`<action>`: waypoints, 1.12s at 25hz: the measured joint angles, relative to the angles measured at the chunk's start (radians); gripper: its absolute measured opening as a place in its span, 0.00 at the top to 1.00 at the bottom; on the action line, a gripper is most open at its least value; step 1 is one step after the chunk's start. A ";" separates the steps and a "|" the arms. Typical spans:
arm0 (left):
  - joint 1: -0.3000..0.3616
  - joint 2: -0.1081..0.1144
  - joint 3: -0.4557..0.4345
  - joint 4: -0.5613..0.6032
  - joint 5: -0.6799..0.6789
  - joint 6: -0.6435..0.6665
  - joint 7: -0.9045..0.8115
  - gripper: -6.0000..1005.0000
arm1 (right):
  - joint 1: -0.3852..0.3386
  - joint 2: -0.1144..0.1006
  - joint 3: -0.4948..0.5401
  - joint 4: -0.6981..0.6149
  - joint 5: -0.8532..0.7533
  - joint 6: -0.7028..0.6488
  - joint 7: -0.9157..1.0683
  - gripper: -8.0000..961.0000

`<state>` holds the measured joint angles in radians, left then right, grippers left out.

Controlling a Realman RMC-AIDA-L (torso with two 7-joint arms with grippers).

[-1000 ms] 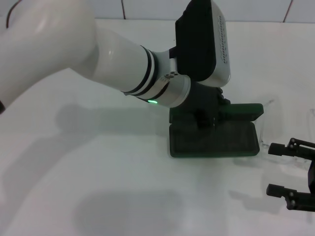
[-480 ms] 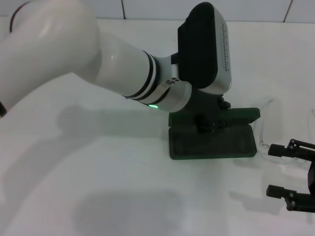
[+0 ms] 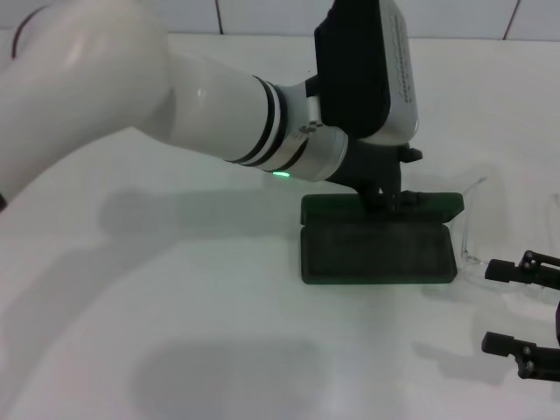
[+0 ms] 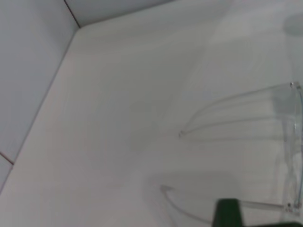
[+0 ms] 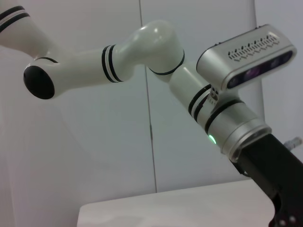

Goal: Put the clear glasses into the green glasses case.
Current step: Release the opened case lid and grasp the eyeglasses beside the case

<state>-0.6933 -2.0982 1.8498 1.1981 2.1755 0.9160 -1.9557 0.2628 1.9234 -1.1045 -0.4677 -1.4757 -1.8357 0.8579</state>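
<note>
The green glasses case [image 3: 376, 249] lies open on the white table, its lid [image 3: 381, 207] folded back on the far side. My left gripper [image 3: 386, 187] hangs just over that lid, at the end of the big white arm. The clear glasses [image 3: 470, 229] rest on the table right beside the case's right end, arms unfolded; the left wrist view shows them [image 4: 236, 101] with a corner of the case [image 4: 228, 215]. My right gripper [image 3: 518, 306] is open near the table's front right, close to the glasses, holding nothing.
The white table [image 3: 175, 306] stretches bare to the left and front of the case. A tiled wall [image 3: 262, 16] borders the far edge. The left arm [image 5: 142, 52] and its wrist camera [image 5: 246, 54] fill the right wrist view.
The left gripper has shifted slightly back over the case, leaving the tray uncovered and the lid open. The right gripper has drifted slightly right and down.
</note>
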 joint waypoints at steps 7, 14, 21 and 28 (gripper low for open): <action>0.212 0.003 -0.050 0.124 -0.286 -0.075 0.128 0.50 | 0.008 -0.019 0.015 -0.028 0.000 -0.030 0.049 0.36; 0.480 0.004 -0.012 0.024 -0.938 -0.028 0.688 0.50 | 0.031 -0.038 0.187 -0.399 -0.175 -0.031 0.488 0.36; 0.491 0.006 -0.035 -0.306 -1.323 0.207 0.955 0.50 | 0.157 0.016 0.226 -0.831 -0.566 -0.026 0.899 0.37; 0.405 0.006 -0.104 -0.549 -1.413 0.361 0.996 0.50 | 0.335 0.039 0.139 -0.957 -0.901 -0.101 1.110 0.38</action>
<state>-0.2881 -2.0918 1.7453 0.6488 0.7620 1.2773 -0.9601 0.5978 1.9626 -0.9657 -1.4250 -2.3768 -1.9371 1.9680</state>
